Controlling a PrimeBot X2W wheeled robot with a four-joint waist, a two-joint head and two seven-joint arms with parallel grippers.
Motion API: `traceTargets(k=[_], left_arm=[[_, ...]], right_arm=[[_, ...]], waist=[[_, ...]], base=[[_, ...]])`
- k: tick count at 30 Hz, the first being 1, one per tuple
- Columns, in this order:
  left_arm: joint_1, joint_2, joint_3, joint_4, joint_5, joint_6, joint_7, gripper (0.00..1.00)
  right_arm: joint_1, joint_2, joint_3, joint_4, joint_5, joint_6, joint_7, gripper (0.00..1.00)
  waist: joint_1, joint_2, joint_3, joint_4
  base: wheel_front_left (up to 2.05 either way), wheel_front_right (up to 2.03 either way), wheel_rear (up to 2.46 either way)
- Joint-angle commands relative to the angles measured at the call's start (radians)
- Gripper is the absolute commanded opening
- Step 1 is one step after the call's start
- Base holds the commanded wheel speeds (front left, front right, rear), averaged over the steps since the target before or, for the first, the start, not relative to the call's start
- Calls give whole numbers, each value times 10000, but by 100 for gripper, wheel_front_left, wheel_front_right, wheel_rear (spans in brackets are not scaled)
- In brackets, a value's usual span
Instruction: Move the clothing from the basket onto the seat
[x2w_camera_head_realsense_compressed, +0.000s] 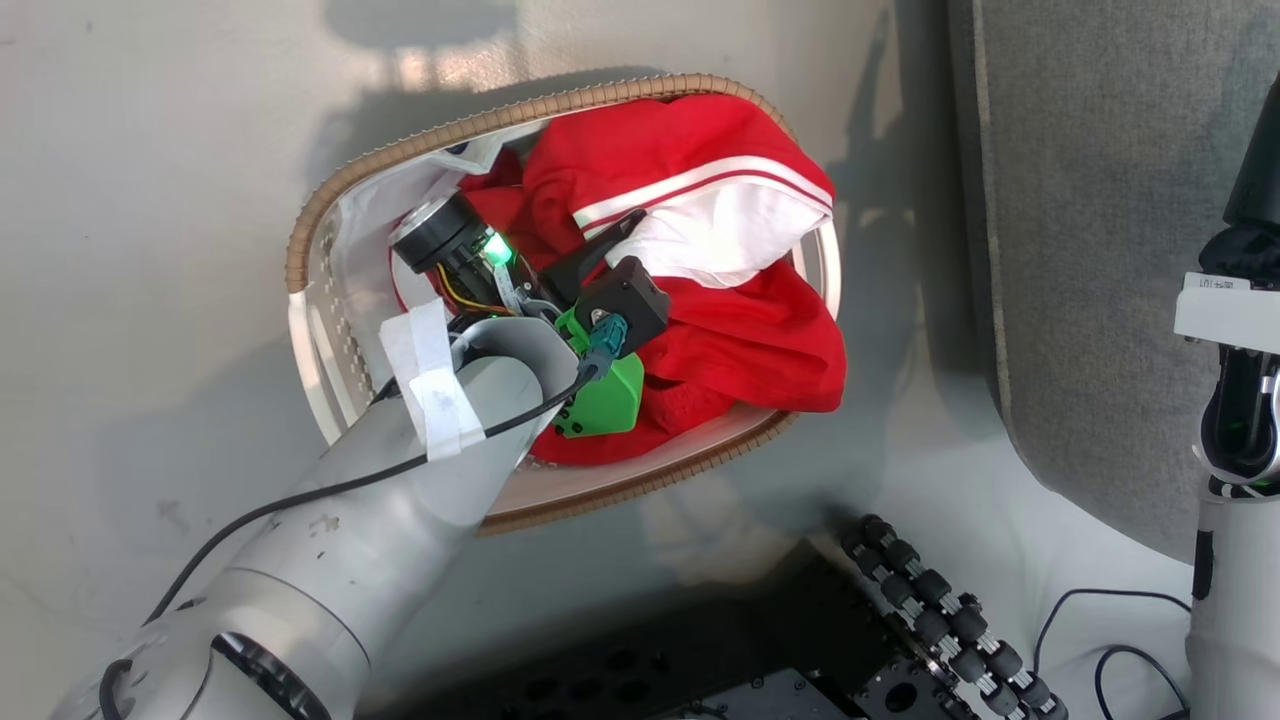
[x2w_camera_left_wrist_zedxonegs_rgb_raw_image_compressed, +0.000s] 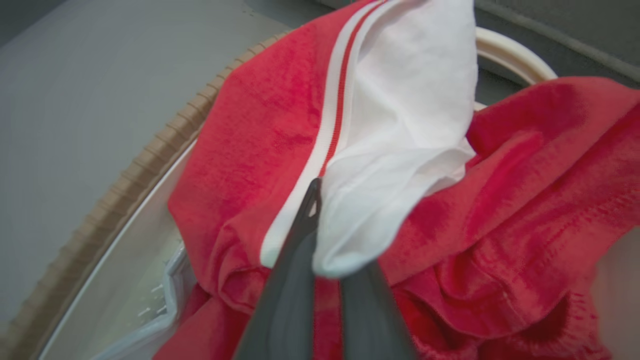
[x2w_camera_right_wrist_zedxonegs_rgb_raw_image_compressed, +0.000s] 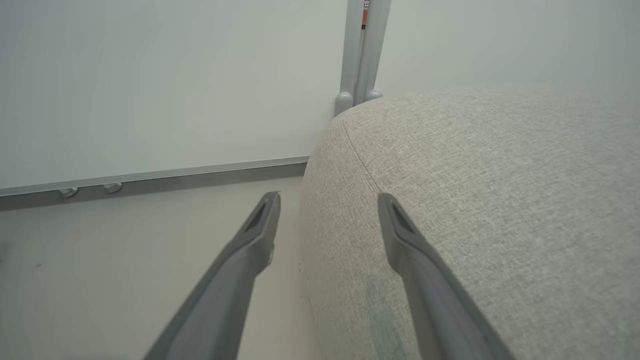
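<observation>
The left arm (x2w_camera_head_realsense_compressed: 400, 480) reaches up from the bottom corner into the basket (x2w_camera_head_realsense_compressed: 420, 140). The left gripper (x2w_camera_left_wrist_zedxonegs_rgb_raw_image_compressed: 322, 235) has its two dark fingers squeezed together on the clothing (x2w_camera_head_realsense_compressed: 730, 340), right where the white part meets the thin stripes. The red clothing lies piled in the basket and spills over the rim on the seat's side. It may be two pieces, but the heap is too bunched up to tell. Bare floor (x2w_camera_head_realsense_compressed: 150, 200) lies round the basket. The grey seat (x2w_camera_head_realsense_compressed: 1090, 200) stands to the right, with a strip of floor between them. The right gripper (x2w_camera_right_wrist_zedxonegs_rgb_raw_image_compressed: 327, 210) hangs by the seat's round edge, fingers spread wide apart.
</observation>
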Motion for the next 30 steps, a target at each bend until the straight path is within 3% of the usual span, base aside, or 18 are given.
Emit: traceTargets(k=[1,10,15,30], left_arm=[[132,12,15,-140,-197,-52,-10,0],[793,34,364,-1339,-752,-75,-10,0],[1291,340,578,-2507,-648,-57,-10,0],[2454,1421,837,-4800,-344,-440,-12,0]], right_arm=[[-24,-24,-7,23,-84,-8,-25,100],[-14,-25,24,138,-250,-8,-25,100],[269,-27,41,318,-470,-8,-25,100],[2048,-27,313,973,-1502,-8,-25,100]], waist=[[0,109,-133,101],[0,109,-1002,464],[0,109,-1878,723],[0,109,-5841,1614]], base=[[0,0,0],[0,0,0],[0,0,0],[0,0,0]])
